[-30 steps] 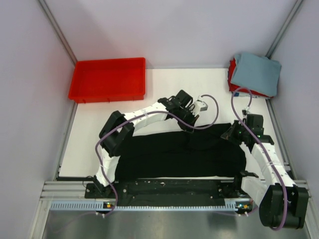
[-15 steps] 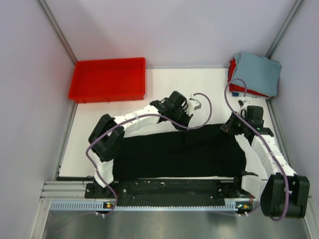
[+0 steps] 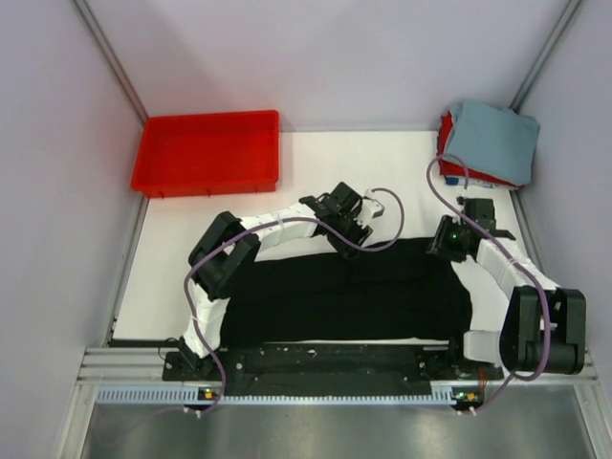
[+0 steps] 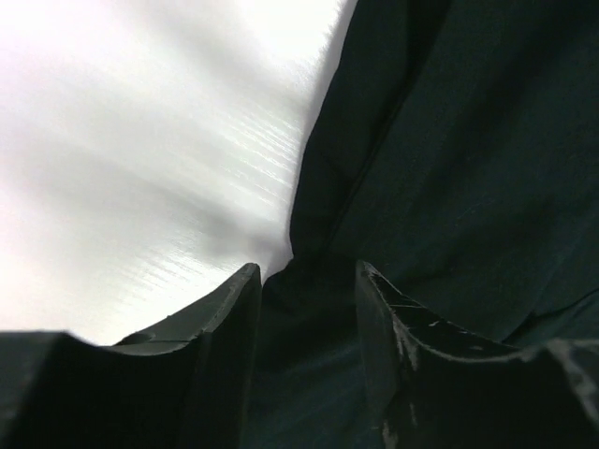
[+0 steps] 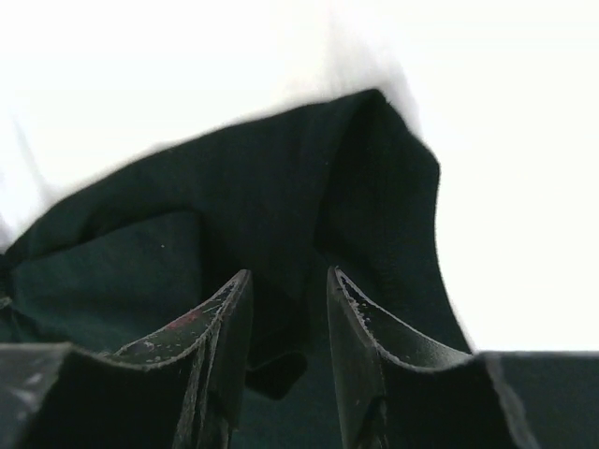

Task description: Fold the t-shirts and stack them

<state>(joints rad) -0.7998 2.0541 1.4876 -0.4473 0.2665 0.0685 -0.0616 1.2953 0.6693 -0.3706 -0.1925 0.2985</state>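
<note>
Grasp | left end effector [image 4: 306, 268] open at black t-shirt [image 3: 349, 292] edge | right end effector [image 5: 288, 271] open near its corner

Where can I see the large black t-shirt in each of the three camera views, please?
Top external: the large black cloth t-shirt lies spread across the near middle.
Left wrist: the shirt fills the right side and bottom.
Right wrist: the shirt fills the centre and lower left.
Shared landmark: the white table top bordering the shirt's edge.
</note>
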